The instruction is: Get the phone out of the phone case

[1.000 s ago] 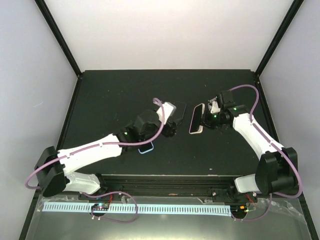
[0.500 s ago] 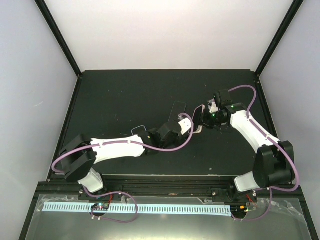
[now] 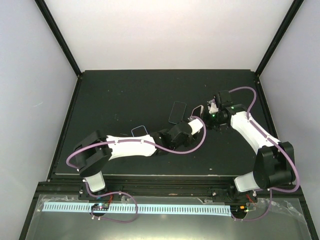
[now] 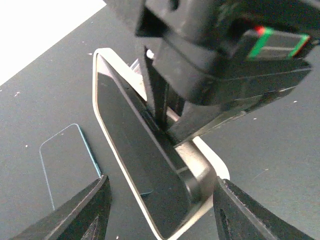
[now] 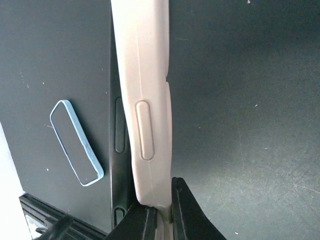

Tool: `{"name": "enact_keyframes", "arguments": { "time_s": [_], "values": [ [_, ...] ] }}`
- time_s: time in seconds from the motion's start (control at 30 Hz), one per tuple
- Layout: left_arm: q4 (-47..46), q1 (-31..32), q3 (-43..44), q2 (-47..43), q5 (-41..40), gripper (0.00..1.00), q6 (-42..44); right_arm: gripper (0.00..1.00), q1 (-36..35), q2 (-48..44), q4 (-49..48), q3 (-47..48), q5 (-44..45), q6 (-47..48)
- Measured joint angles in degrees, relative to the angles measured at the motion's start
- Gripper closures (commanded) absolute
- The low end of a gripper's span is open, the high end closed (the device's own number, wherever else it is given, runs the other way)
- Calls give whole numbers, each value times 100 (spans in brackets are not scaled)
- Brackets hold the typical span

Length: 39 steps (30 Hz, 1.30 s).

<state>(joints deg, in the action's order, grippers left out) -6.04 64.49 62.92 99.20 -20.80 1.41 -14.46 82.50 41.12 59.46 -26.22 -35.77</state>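
As right end effector [image 5: 160,212] pinches case [image 5: 144,75], left end effector [image 4: 162,202] gapes around it

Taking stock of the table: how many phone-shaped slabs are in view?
3. The black slab lies flat toward the middle; the blue-edged slab lies flat nearer the front-left; the white-cased phone stands on edge, clamped by the right end effector. Others may be hidden.

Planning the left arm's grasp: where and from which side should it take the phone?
Grip the phone probably at its free end, across the width, coming opposite the right pincer clamping the cream case; held tilted, both long edges stand exposed.
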Motion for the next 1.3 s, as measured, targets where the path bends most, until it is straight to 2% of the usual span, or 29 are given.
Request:
{"name": "enact_keyframes", "arguments": {
  "time_s": [0.13, 0.33, 0.43, 0.63, 0.8, 0.93, 1.3],
  "values": [
    [-46, 15, 31, 116, -337, 48, 127, 99, 2, -26, -87, -85, -48, -24],
    [-138, 63, 118, 315, -817, 45, 352, 99, 31, -57, -271, -210, -151, -59],
    [-170, 98, 219, 457, -1113, 49, 494, 99, 37, -79, -372, -278, -229, -81],
    [-529, 160, 219, 595, -1600, 73, 916, 99, 37, -168, -568, -299, -396, -197],
    [-820, 203, 157, 592, -1749, 89, 1102, 99, 39, -275, -706, -299, -474, -262],
    [-1040, 208, 83, 592, -1902, 98, 1119, 99, 42, -275, -734, -299, -516, -400],
    [-1152, 208, -103, 387, -1869, 98, 780, 99, -59, -280, -468, -83, -278, -367]
  ]
}}
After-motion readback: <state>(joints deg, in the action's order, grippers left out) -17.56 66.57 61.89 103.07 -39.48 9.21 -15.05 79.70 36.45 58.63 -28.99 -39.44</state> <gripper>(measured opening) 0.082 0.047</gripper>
